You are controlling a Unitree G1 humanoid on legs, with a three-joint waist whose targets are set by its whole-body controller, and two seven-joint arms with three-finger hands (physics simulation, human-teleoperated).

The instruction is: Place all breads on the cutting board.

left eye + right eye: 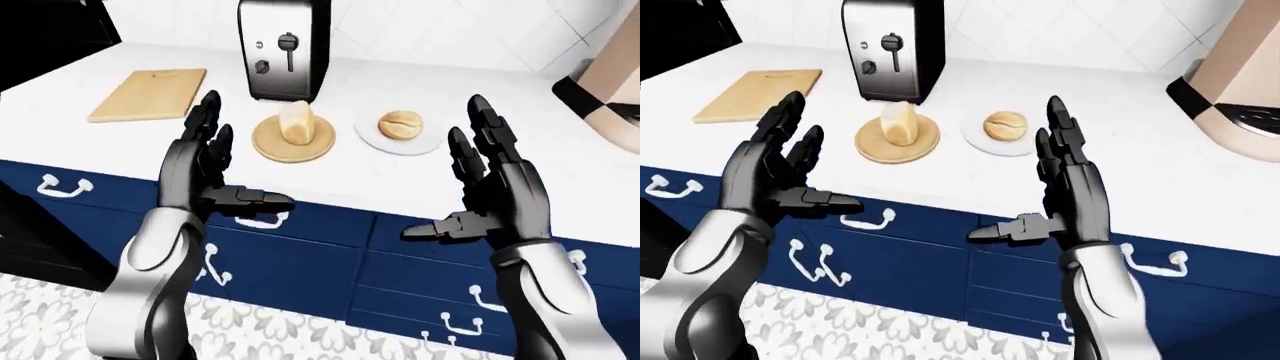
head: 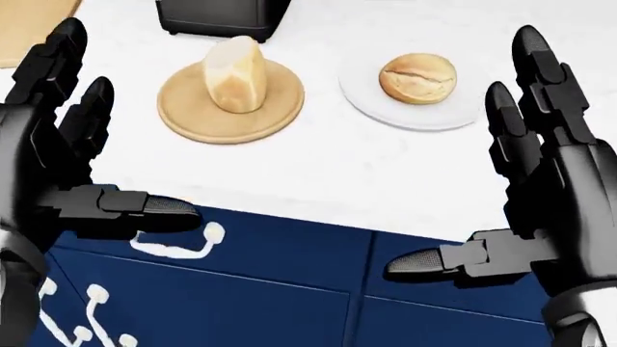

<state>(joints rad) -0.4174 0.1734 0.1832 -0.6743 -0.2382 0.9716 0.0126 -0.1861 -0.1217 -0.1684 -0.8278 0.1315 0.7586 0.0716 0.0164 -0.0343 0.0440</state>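
We see a white desk [image 1: 120, 64] over navy drawers [image 1: 300, 262] with white handles [image 1: 868, 220], and patterned grey floor [image 1: 260, 330] nearby.

White table [image 1: 480, 172] over navy drawers with white handles. Holds, from the left-eye view's left: a pale wooden cutting board [image 1: 148, 94] lying flat, then a chrome toaster [image 1: 284, 49] near the top. Just below the toaster, a round wooden plate [image 1: 292, 141]; right beside that, a white plate [image 1: 400, 139]. Tan appliance [image 1: 610, 97] at the right edge.
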